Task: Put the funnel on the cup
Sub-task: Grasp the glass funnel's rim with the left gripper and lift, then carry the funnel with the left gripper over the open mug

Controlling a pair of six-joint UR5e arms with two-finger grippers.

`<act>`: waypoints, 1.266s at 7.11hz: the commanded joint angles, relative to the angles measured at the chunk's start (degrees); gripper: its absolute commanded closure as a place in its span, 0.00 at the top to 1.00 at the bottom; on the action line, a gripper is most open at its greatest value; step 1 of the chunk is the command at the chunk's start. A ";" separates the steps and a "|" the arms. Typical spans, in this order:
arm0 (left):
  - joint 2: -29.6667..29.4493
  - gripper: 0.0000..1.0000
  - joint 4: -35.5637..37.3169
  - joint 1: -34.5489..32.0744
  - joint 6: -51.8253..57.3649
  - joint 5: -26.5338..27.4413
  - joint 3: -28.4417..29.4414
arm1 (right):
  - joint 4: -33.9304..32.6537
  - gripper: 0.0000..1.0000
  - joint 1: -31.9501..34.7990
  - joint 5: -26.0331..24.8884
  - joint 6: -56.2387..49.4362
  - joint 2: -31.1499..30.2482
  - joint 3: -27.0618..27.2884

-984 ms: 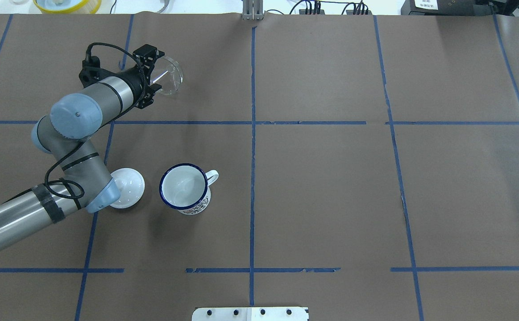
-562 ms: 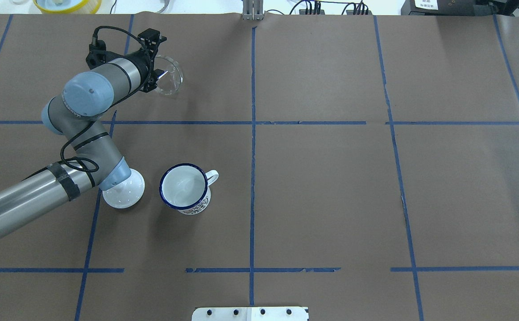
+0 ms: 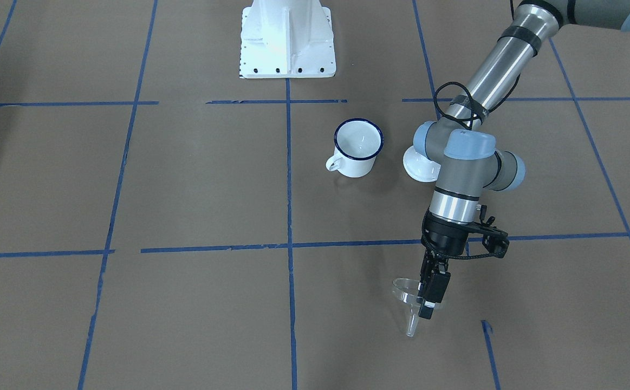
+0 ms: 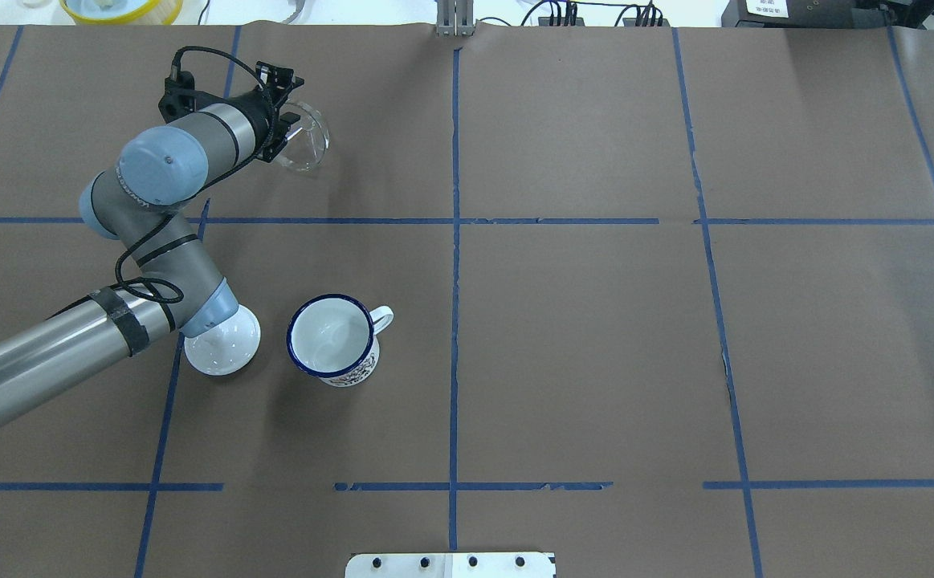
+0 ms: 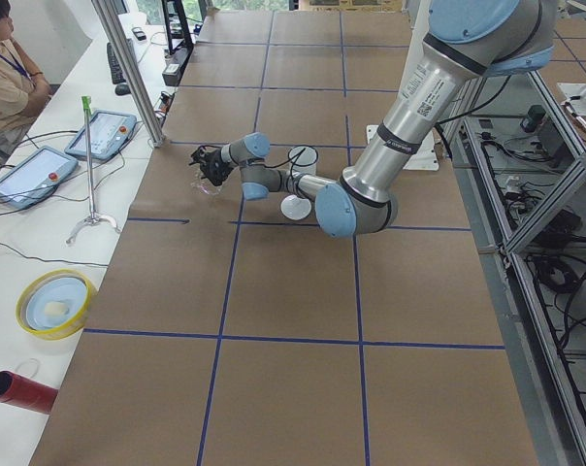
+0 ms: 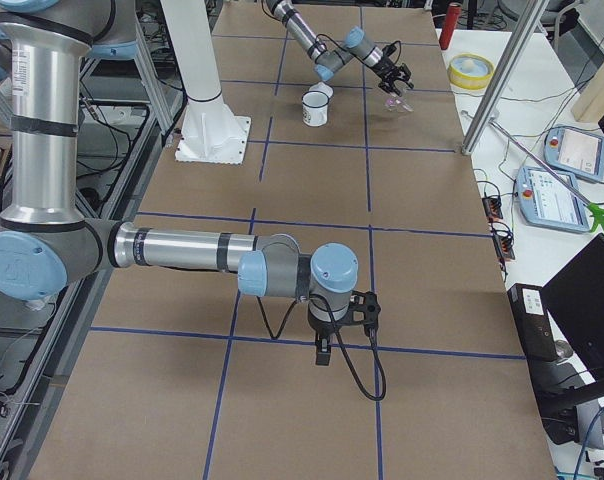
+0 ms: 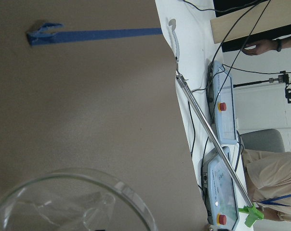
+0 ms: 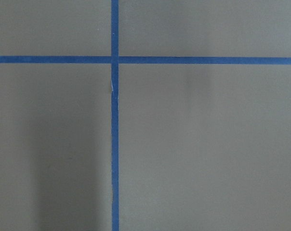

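Exterior front-facing view: left gripper (image 3: 429,302) closing on the rim of the small clear funnel (image 3: 406,292), spout down. Best carried level and centred over the white, blue-rimmed enamel cup (image 3: 358,147) before lowering.

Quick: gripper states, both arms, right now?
Left gripper: closing on the funnel's rim, not yet shut.
Right gripper: open, empty.
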 commanded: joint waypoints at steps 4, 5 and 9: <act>0.06 0.00 -0.02 -2.64 1.47 -2.67 -5.91 | 0.00 1.00 0.00 0.00 0.00 0.00 0.00; 0.32 0.00 0.59 -3.61 1.55 -5.30 -9.68 | 0.00 1.00 0.00 0.00 0.00 0.00 0.00; 1.46 0.00 30.99 -3.97 7.70 -18.74 -37.77 | 0.00 1.00 0.00 0.00 0.00 0.00 0.00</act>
